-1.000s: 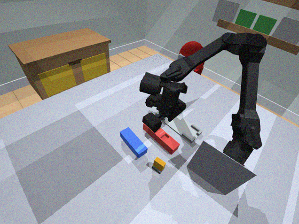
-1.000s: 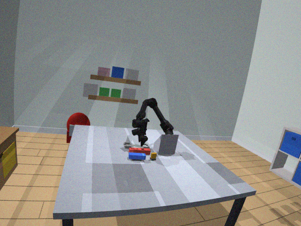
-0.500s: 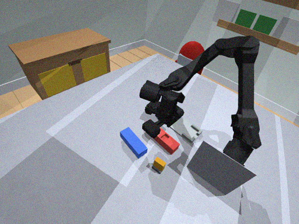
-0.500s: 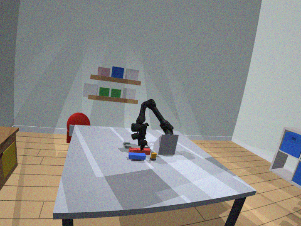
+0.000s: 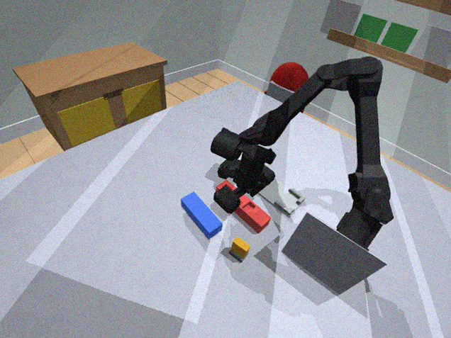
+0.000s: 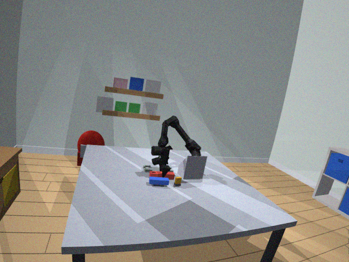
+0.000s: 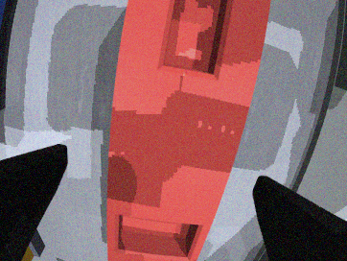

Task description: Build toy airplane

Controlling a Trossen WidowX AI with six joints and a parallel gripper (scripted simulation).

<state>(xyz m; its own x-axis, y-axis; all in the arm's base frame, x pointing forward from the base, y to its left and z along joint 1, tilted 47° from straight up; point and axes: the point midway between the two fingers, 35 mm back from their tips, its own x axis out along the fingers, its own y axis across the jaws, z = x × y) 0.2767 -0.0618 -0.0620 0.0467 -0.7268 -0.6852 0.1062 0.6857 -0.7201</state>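
Note:
The red fuselage (image 5: 259,217) (image 6: 171,176) (image 7: 144,82) lies on the table outside the jig, its two sockets facing up. My gripper (image 5: 240,198) (image 6: 164,173) (image 7: 164,172) is open and empty, low over the fuselage. In the wrist view one finger is on each side of it, with gaps. The pale jig cradle (image 5: 284,199) (image 6: 146,168) is beside the fuselage, partly hidden by the arm. The blue wing block (image 5: 200,215) (image 6: 158,181) lies on the fuselage's other side. The small yellow tail fin (image 5: 241,247) (image 6: 178,180) (image 7: 28,254) stands near the blue block's end. Their tabs are not clear.
A grey upright panel (image 5: 333,253) (image 6: 195,168) stands between the parts and the arm's base. Beyond the table (image 5: 112,296) (image 6: 113,233) are a wooden cabinet (image 5: 94,65), a red round-backed chair (image 5: 291,77) (image 6: 91,139) and wall shelves.

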